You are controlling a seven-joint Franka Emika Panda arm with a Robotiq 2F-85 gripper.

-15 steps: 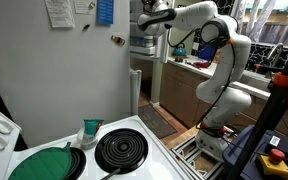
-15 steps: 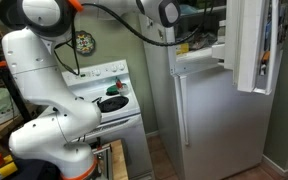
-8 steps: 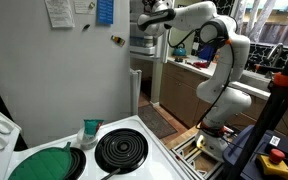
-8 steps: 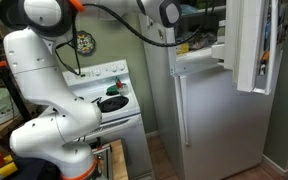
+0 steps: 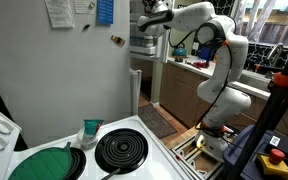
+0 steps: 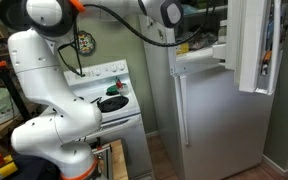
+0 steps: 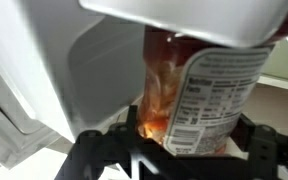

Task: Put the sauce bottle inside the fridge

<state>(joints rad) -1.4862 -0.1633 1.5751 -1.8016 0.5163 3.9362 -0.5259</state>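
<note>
The wrist view shows the sauce bottle (image 7: 189,95), red-brown with a pale printed label, held between my gripper's (image 7: 179,140) black fingers inside a white fridge compartment. In both exterior views my arm reaches into the upper part of the tall white fridge (image 5: 74,80) (image 6: 209,120), whose upper door (image 6: 256,45) stands open. The gripper end (image 5: 152,20) is at the fridge's front edge; the bottle itself is not visible in the exterior views.
A white stove (image 5: 74,155) with a black coil burner (image 5: 121,150), a green pot holder (image 5: 44,163) and a green-and-white cup (image 5: 91,131) stands beside the fridge. A counter with clutter (image 5: 189,65) lies behind the arm. Fridge shelving (image 7: 184,20) is close above the bottle.
</note>
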